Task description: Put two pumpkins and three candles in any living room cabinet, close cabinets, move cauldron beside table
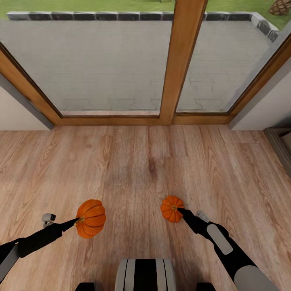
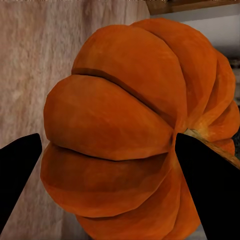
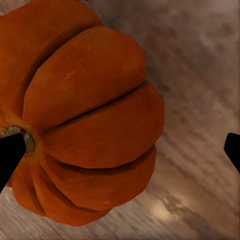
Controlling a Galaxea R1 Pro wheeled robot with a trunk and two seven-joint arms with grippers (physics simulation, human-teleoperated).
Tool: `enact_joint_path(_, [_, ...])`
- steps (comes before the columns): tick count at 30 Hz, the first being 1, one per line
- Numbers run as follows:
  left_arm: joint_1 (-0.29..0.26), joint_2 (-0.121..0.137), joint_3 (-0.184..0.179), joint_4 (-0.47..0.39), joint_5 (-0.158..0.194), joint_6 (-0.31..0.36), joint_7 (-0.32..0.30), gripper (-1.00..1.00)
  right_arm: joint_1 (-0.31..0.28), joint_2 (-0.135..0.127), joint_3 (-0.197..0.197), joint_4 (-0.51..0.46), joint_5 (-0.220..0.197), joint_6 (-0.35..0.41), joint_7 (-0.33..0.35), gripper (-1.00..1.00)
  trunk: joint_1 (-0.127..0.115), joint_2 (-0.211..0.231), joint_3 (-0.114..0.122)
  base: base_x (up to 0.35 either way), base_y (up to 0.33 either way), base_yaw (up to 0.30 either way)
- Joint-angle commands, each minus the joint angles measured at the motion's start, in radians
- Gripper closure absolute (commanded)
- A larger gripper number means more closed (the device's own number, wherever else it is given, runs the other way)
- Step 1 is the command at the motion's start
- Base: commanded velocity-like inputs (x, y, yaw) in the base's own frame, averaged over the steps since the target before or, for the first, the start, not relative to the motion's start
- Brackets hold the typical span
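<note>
I am looking down over both my arms at a wooden floor [image 1: 145, 169] that runs up to a big window [image 1: 121, 64] with a wood frame and a paved terrace beyond the glass.

My left claw [image 1: 76, 220] is reaching in low over the floor, and its dark tip is meeting the left pumpkin [image 1: 91, 218] at the stem side. In the left wrist view that pumpkin [image 2: 135, 130] is sitting right between my fingers [image 2: 210, 190], one black finger at each side of it, the nearer one lying against the stem end. The fingers are spread to the pumpkin's width, and I cannot tell for sure whether they are pinching it or only flanking it.

My right claw [image 1: 180, 210] is touching the right pumpkin [image 1: 172, 208], again at the stem. In the right wrist view the pumpkin [image 3: 80, 120] is lying off to one side of the claw, with one fingertip [image 3: 10, 155] resting on its stem hollow and the other fingertip well apart from it over bare floor [image 3: 200, 75]. So this claw is standing spread wide, with the pumpkin touching just one finger.

The two pumpkins are lying well apart from each other, the left one looking larger, each at the tip of its own arm.
</note>
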Motion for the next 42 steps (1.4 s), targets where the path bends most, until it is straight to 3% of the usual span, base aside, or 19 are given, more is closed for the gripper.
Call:
enact_joint_path(1, [0.000,0.000,0.000,0.000,0.003,0.011,-0.002,1.00,0.000,-0.001,0.004,-0.001,-0.008,0.001,-0.005,-1.00,0.000,0.000,-0.001,0.073,0.000,0.000])
enact_joint_path(36, [0.000,0.000,0.000,-0.002,0.003,0.010,-0.004,1.00,0.000,-0.001,0.005,-0.001,-0.008,0.001,-0.006,-1.00,0.000,0.000,-0.001,0.026,0.006,0.000])
enact_joint_path(42, [0.000,0.001,0.000,-0.002,0.003,0.012,-0.005,1.00,0.000,-0.001,0.005,-0.001,-0.007,0.001,-0.006,-1.00,0.002,-0.001,-0.020,0.000,0.000,0.000])
